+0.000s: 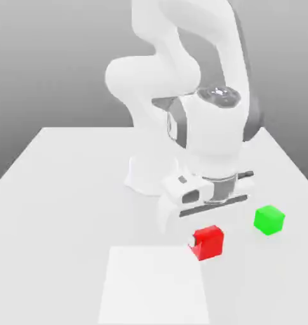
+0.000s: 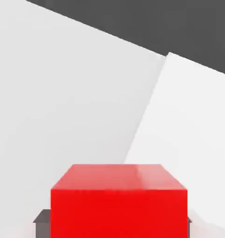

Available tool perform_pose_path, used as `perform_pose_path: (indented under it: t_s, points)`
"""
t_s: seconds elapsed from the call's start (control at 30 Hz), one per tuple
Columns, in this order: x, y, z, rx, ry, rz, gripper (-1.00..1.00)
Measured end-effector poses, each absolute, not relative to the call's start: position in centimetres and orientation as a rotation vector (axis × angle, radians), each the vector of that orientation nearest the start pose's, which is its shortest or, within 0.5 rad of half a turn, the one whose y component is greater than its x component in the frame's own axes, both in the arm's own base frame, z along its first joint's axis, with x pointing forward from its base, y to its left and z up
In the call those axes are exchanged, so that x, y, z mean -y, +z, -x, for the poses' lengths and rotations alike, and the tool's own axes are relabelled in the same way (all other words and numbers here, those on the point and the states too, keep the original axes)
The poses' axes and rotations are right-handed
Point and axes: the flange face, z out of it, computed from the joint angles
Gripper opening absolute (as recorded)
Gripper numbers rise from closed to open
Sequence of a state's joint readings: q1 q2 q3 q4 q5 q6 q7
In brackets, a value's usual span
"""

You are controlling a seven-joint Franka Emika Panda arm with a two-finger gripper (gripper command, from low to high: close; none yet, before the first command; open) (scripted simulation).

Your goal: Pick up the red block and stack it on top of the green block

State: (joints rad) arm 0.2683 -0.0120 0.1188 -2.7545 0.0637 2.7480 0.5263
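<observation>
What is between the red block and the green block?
Nothing. In the exterior view, only bare white table lies between the red block and the green block, which stand apart.

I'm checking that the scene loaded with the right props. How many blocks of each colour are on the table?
Red block: 1
Green block: 1
Total: 2 blocks
</observation>
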Motion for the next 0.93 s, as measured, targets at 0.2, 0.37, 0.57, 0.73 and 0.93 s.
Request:
perform_pose_path:
  t_s: [0.2, 0.37, 0.57, 0.73, 0.93]
  points:
    - [-21.4, 23.6, -31.8, 0.319, 0.008, 3.089, -1.00]
    - [-25.8, 24.4, -27.1, 0.831, 0.003, 3.002, -1.00]
    - [-29.3, 24.0, -21.8, 1.329, -0.001, 2.848, -1.00]
    - [-29.5, 21.0, -21.8, 1.350, -0.007, 2.844, -1.00]
    - [-29.4, 18.2, -21.5, 1.355, -0.001, 2.837, 1.00]
